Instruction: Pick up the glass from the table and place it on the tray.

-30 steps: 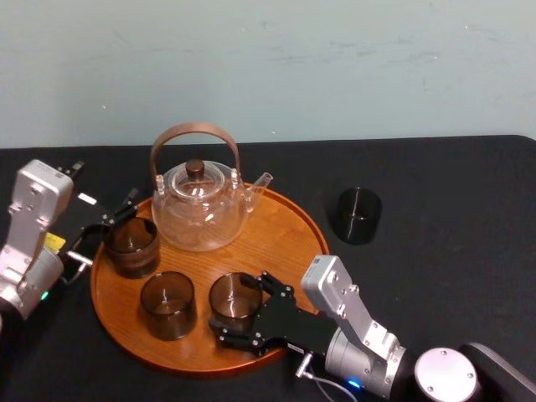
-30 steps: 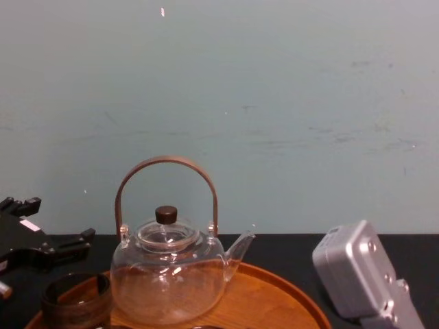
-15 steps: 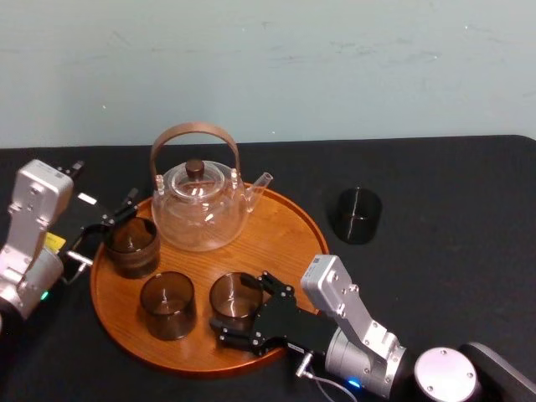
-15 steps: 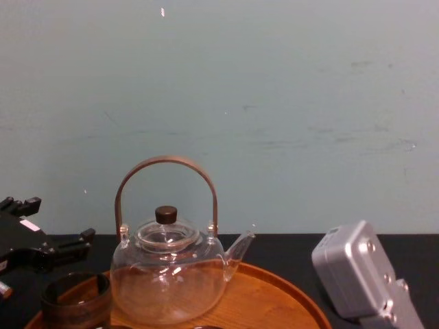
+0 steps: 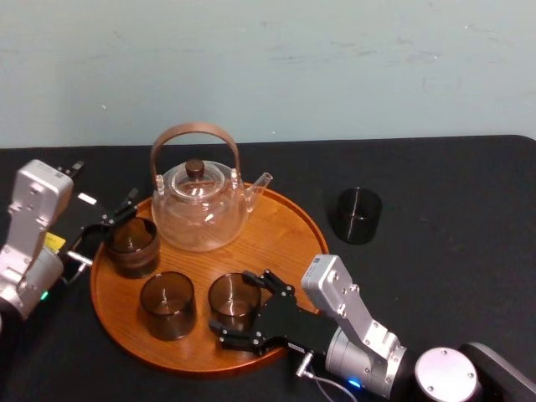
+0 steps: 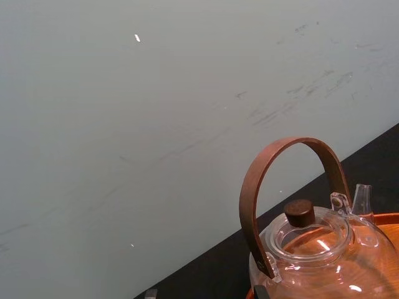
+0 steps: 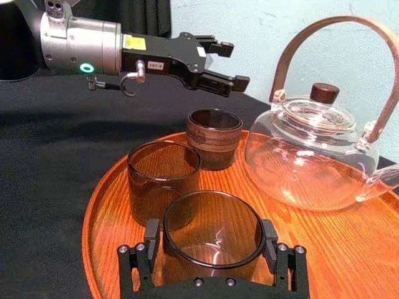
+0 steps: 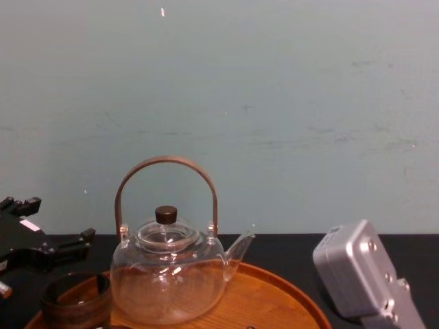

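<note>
Right gripper (image 7: 211, 229) sits low at the tray's (image 7: 324, 249) near edge, jaws spread. They flank the glass (image 7: 212, 243) with a thin gap each side. The glass stands upright on the tray, directly ahead between the fingers. Clearing it calls for a straight pull-back to the right. Left gripper (image 5: 117, 219) idles, jaws apart, by the far-left tumbler (image 5: 131, 245).

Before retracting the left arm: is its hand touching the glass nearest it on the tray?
Apart. In the right wrist view a clear gap shows between the left hand and the glass rim.
</note>
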